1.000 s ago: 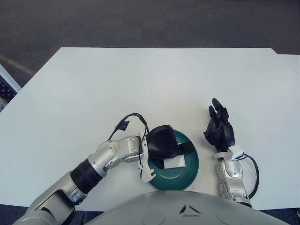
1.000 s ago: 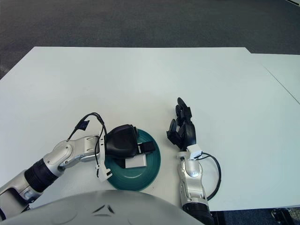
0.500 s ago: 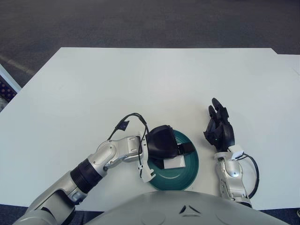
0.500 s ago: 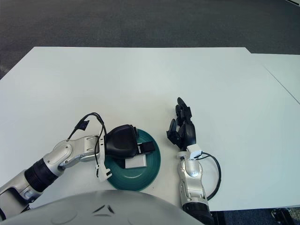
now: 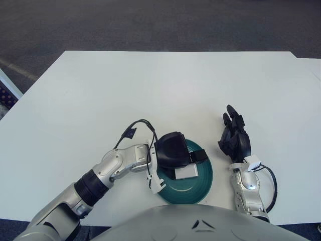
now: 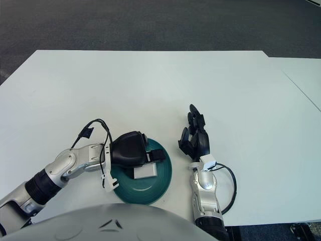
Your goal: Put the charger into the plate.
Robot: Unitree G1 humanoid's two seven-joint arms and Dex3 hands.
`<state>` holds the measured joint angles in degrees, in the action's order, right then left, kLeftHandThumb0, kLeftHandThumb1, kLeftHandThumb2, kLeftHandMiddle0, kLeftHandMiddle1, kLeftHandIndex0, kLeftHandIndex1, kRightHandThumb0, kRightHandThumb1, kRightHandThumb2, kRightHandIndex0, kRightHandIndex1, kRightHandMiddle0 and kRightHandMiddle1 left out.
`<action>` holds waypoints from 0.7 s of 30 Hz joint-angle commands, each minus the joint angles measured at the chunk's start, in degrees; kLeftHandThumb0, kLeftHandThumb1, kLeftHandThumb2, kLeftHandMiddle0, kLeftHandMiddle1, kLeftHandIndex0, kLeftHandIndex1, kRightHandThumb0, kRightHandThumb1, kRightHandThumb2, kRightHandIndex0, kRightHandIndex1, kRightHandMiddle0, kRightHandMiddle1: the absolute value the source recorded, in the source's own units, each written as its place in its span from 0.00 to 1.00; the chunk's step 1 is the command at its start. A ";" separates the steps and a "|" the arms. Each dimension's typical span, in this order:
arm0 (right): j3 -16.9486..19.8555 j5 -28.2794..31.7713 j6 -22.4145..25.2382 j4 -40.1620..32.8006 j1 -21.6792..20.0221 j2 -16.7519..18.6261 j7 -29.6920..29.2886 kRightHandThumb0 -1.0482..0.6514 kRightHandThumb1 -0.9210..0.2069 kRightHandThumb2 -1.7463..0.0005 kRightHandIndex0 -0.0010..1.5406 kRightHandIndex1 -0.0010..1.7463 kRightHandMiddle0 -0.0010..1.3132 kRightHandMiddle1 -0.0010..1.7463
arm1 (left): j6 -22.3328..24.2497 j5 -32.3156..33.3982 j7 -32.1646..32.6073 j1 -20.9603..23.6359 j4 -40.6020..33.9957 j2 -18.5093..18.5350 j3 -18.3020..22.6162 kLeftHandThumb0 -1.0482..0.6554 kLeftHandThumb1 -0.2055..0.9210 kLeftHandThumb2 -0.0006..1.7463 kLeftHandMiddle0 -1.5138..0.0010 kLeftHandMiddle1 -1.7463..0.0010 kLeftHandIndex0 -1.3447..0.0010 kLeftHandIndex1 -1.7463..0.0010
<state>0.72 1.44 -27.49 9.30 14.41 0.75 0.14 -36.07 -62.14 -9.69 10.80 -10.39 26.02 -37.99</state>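
The charger (image 5: pixel 186 172), a small white block, lies flat inside the dark green plate (image 5: pixel 202 187) near the table's front edge. My left hand (image 5: pixel 194 157) hovers over the plate's left half. Its black fingers stretch out over the charger's far edge and still hold it, and its palm hides part of the plate. My right hand (image 5: pixel 233 134) shows to the right of the plate, fingers loosely extended and pointing away from me, with nothing in them.
A black cable loop (image 5: pixel 136 128) sticks up from my left wrist. The white table (image 5: pixel 160 85) stretches far ahead and to both sides. A second white table (image 6: pixel 304 75) adjoins on the right, and grey floor lies beyond.
My left hand has barely moved, and the charger stays in the plate. The right hand has not moved.
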 commanded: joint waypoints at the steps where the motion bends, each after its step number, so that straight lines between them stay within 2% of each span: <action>1: -0.56 -1.17 2.31 9.16 3.56 0.24 0.21 0.16 0.00 0.51 0.09 0.01 0.00 0.25 | -0.44 1.92 -2.33 1.24 -0.09 1.17 0.69 0.02 0.99 0.49 0.83 0.25 0.94 0.22; 2: -0.69 -1.18 2.25 8.90 3.69 0.20 0.39 0.16 0.00 0.51 0.10 0.01 0.00 0.26 | -0.59 2.29 -3.33 1.70 -0.07 1.47 0.59 0.01 0.99 0.50 0.84 0.39 0.96 0.27; 3: -0.79 -1.18 2.22 8.71 3.78 0.17 0.51 0.16 0.00 0.51 0.10 0.01 0.00 0.26 | -0.68 2.56 -4.04 2.00 -0.07 1.66 0.53 0.01 0.99 0.51 0.85 0.46 0.97 0.31; 5: -1.01 -0.97 2.17 8.10 4.02 0.05 1.03 0.16 0.00 0.51 0.10 0.01 0.00 0.26 | -1.00 3.27 -6.05 2.84 -0.18 2.10 0.39 0.00 1.00 0.52 0.85 0.66 0.99 0.45; 9: -1.39 -0.41 1.95 7.15 4.26 -0.05 2.19 0.16 0.00 0.53 0.12 0.02 0.00 0.27 | -2.59 4.77 -9.12 4.57 -0.24 2.99 0.08 0.00 1.00 0.55 0.85 0.89 1.00 0.63; 14: -1.44 -0.30 1.34 6.74 4.03 0.13 2.87 0.17 0.00 0.54 0.13 0.02 0.00 0.28 | -4.41 6.52 -10.13 5.98 0.20 3.49 0.27 0.00 1.00 0.55 0.86 0.96 1.00 0.70; 21: -1.34 0.54 2.24 5.93 4.24 0.21 3.99 0.17 0.00 0.54 0.14 0.02 0.00 0.29 | -5.65 7.39 -10.65 6.84 0.73 3.73 0.38 0.00 1.00 0.54 0.85 0.97 1.00 0.68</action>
<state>0.21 1.70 -27.49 9.29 14.50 0.45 3.29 -41.21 -55.37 -19.53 16.62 -10.29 29.21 -37.97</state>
